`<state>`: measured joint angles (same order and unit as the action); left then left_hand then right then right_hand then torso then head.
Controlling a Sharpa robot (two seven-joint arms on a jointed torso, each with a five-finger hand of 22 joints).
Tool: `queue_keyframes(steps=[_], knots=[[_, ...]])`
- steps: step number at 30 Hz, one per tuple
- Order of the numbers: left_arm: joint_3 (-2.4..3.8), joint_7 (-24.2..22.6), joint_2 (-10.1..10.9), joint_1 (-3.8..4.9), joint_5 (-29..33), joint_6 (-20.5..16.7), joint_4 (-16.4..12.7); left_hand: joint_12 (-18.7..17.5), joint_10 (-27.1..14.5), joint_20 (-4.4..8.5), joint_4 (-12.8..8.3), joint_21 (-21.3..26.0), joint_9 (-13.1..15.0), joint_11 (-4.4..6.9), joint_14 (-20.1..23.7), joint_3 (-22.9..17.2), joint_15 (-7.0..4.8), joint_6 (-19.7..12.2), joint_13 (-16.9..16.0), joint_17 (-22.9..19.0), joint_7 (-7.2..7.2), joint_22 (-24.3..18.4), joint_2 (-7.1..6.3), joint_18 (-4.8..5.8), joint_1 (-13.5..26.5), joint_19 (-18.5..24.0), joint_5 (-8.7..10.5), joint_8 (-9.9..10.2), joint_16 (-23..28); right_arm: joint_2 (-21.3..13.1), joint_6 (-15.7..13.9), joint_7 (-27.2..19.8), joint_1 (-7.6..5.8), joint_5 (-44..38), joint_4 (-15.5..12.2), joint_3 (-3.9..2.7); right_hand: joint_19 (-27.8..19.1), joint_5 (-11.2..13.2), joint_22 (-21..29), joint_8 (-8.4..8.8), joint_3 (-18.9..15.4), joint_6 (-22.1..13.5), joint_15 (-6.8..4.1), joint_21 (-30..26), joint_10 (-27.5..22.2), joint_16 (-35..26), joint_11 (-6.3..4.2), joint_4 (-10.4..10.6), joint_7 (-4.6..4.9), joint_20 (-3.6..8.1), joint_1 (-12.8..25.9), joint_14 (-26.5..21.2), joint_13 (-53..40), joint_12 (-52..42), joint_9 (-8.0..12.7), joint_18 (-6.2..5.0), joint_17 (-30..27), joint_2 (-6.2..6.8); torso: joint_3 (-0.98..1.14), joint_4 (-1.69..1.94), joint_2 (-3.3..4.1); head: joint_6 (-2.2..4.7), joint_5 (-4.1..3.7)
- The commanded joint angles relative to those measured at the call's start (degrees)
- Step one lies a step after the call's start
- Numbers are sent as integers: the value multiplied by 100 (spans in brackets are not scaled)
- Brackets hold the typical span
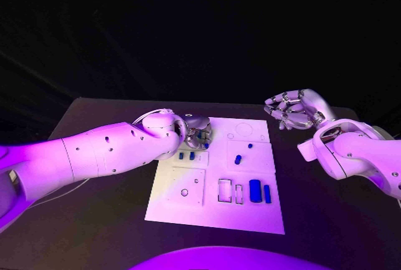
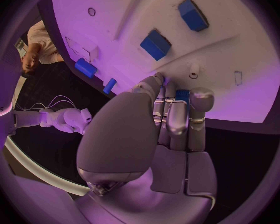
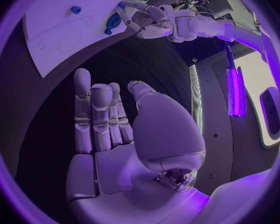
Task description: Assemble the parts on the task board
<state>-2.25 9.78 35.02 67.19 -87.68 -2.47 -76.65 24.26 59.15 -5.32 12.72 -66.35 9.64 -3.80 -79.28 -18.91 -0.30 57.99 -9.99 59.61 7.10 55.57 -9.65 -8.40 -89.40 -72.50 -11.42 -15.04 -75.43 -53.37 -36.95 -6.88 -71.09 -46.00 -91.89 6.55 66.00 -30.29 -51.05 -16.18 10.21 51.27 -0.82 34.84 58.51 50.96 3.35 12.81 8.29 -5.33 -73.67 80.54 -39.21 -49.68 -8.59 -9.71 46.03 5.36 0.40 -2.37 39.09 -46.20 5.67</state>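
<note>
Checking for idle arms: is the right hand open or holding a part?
Partly open. The right hand holds nothing, its fingers partly curled and close together; in the head view it hangs off the task board's edge.

The dark worktop (image 1: 100, 223) fills the lower half of the head view, its far edge running across the frame just above the middle. The white task board (image 1: 188, 209) lies flat on it at the centre of the frame, its long side running from the far edge toward the bottom. Bare worktop shows on both sides of the board.
</note>
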Motion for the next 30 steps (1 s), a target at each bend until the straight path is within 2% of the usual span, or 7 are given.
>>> queue_keyframes(steps=[1, 14, 25, 30], knots=[[-8, -39, -23, -10, 84, 138, 2, -36, 46, 1, -9, -42, -8, 0, -28, -43, -2, 59, 17, -3, -4, 14, 38, 105, -20, -6, -17, 30, -39, 6, 51, -55, 3, -75, -3, -1, -28, -27, -3, -25, 37, -34, 0, -40, -50, 1, 10, 0, 13, -2, -69, -9, 10, -35, -6, -55, 13, 6, -1, -3, 0, 8, 13], [-10, -52, -30, -12, 158, 29, 1, -135, 182, 6, -44, -164, -31, 12, -79, -122, -11, 187, 95, 53, -14, 170, 15, 129, 96, -63, -10, 92, -110, 4, 53, -54, 3, -59, -8, -1, -28, -27, -3, -25, 37, -34, 0, -40, -50, 1, 10, 0, 13, -2, -69, -9, 10, -35, -6, -55, 13, 6, 0, -2, 0, 9, 25], [-2, -127, 5, -14, 310, -324, -25, -254, 394, 33, -190, -370, -41, 41, -182, -319, -45, 375, 159, 154, -16, 433, 60, 178, 79, -207, -17, 149, -206, 2, 52, -53, 3, -58, -8, -1, -28, -27, -3, -25, 37, -34, 0, -40, -50, 1, 10, 0, 13, -2, -69, -9, 10, -35, -6, -55, 13, 6, -3, 0, -1, 21, 23], [11, -132, 87, -15, 409, -416, -126, -291, 428, 37, -218, -394, -45, 45, -190, -359, -45, 402, 172, 146, -12, 461, 59, 182, 92, -220, -16, 171, -210, 6, 53, -54, 3, -58, 0, -1, -23, -29, -9, -34, 38, -27, 1, -36, -49, 5, 11, 6, 13, -3, -63, -7, 11, -42, -8, -53, 21, 2, -2, -6, -4, 35, 37]])
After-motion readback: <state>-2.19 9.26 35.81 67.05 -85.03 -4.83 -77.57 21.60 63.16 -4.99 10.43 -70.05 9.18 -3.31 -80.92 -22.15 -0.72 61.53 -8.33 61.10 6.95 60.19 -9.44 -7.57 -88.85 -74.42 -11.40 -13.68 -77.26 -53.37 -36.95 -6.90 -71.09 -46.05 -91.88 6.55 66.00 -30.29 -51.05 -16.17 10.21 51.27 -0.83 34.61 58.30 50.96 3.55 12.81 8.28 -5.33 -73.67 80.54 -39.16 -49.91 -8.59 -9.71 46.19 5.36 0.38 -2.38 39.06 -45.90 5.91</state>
